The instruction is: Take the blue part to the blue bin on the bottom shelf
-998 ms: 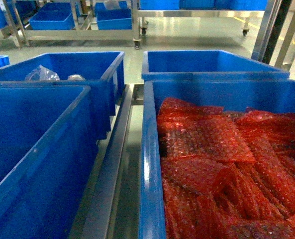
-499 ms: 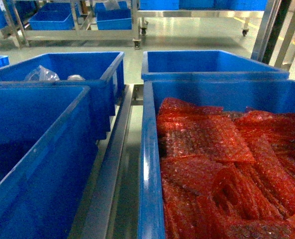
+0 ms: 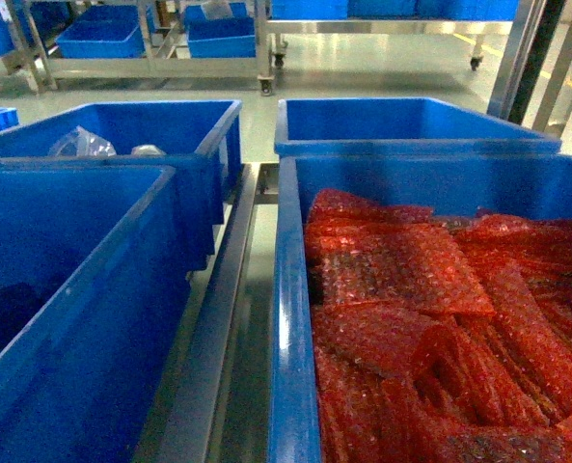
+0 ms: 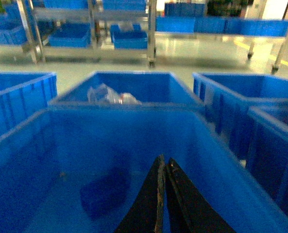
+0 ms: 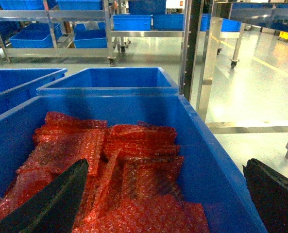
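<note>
i see four deep blue plastic crates on shiny steel rails (image 3: 213, 318) over a glossy pale green floor (image 5: 260, 82), with wheeled steel racks of more blue crates (image 3: 100, 39) along the back. my left gripper (image 4: 162, 194) hangs pressed together inside the near-left blue crate (image 4: 221, 160), above a dark blue flat part (image 4: 105, 194) on its bottom. my right gripper (image 5: 168, 194) is spread wide over the crate of red bubble-wrap pouches (image 5: 134, 170).

Wide-open right gripper (image 5: 165, 199) straddling the right wall of a blue crate (image 5: 209, 160), one finger (image 5: 51, 201) above red bubble-wrap bags (image 5: 129, 170) heaped inside, the other outside over the floor (image 5: 260, 92).
</note>
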Controlling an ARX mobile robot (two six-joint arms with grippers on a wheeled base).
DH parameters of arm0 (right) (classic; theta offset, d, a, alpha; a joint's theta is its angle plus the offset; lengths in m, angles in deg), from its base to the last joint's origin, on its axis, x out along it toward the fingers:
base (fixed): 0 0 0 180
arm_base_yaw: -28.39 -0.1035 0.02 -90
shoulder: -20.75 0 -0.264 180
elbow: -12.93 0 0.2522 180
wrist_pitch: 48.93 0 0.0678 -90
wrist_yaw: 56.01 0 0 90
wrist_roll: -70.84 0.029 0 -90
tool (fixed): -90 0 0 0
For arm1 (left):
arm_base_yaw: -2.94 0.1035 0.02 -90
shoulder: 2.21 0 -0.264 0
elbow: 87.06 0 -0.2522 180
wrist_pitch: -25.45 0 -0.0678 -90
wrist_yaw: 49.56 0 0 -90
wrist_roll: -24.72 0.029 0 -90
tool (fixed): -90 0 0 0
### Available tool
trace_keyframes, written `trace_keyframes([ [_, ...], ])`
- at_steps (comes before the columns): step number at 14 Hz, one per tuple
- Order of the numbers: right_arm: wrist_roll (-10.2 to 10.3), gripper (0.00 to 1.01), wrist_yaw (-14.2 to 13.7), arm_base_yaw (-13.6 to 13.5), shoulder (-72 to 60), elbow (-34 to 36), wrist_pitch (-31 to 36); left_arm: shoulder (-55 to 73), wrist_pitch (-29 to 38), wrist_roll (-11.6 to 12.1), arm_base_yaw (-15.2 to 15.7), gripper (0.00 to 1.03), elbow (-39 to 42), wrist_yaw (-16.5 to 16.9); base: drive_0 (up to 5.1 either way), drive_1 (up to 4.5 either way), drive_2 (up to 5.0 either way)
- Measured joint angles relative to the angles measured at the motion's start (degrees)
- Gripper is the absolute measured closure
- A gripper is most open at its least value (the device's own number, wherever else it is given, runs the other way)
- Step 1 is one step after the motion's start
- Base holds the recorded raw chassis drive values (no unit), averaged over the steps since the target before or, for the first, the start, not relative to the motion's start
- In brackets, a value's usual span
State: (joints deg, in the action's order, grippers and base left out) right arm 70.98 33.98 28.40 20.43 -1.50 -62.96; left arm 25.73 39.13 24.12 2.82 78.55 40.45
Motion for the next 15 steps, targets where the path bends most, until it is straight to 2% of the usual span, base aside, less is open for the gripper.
trace_keyframes([
  [5, 0.0, 0.03, 0.0, 0.0, 0.0, 0.0, 0.0, -10.3, -9.9, 0.0, 0.0, 1.01, 0.0, 0.0, 0.0, 0.0, 0.0],
  [12, 0.0, 0.03, 0.0, 0.0, 0.0, 0.0, 0.0, -18.3, -17.6, 0.0, 0.0, 1.01, 0.0, 0.0, 0.0, 0.0, 0.0],
  [13, 0.0, 0.03, 0.0, 0.0, 0.0, 0.0, 0.0, -24.0, -26.8, 0.0, 0.0, 1.01, 0.0, 0.2, 0.0, 0.0, 0.0],
  [15, 0.0, 0.03, 0.0, 0.0, 0.0, 0.0, -0.1, -27.5, -28.1, 0.0, 0.0, 1.01, 0.0, 0.0, 0.0, 0.0, 0.0],
])
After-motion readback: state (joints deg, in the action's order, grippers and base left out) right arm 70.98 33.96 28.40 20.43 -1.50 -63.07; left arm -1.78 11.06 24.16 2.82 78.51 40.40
